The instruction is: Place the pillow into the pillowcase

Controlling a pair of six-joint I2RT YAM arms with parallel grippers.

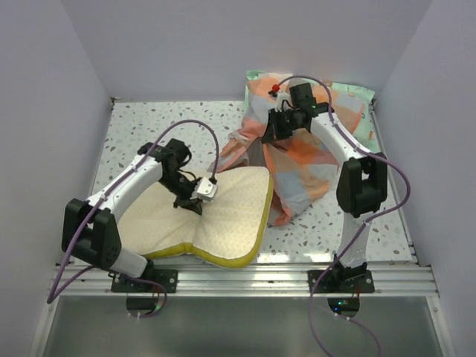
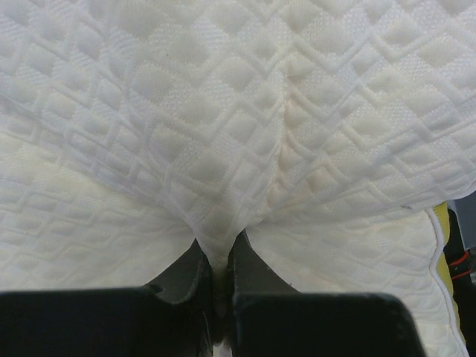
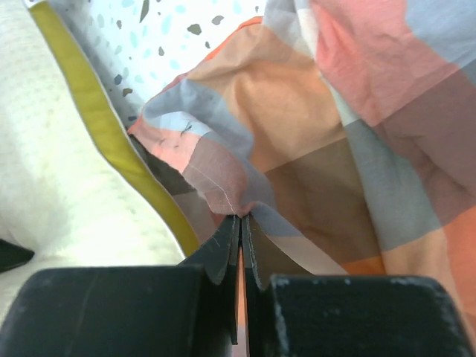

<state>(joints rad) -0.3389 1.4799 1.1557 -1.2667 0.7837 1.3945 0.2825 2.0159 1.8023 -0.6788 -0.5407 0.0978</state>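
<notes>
Left hand (image 2: 219,260) pinched shut on fold of pillow (image 1: 230,216), which lies on desk (image 1: 141,126) front-left. Right hand (image 3: 242,223) clamped on pillowcase (image 1: 301,175) edge, just beside pillow. Step: both gripped, insertion not begun. Next likely needs case mouth spread, pillow corner fed in.

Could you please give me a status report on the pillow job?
Left end effector shut on pillow. Right end effector shut on pillowcase. Pillow not yet inside. Nothing visible between them.

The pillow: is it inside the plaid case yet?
Out. The pillow lies uncovered on the table, beside the pillowcase.
</notes>
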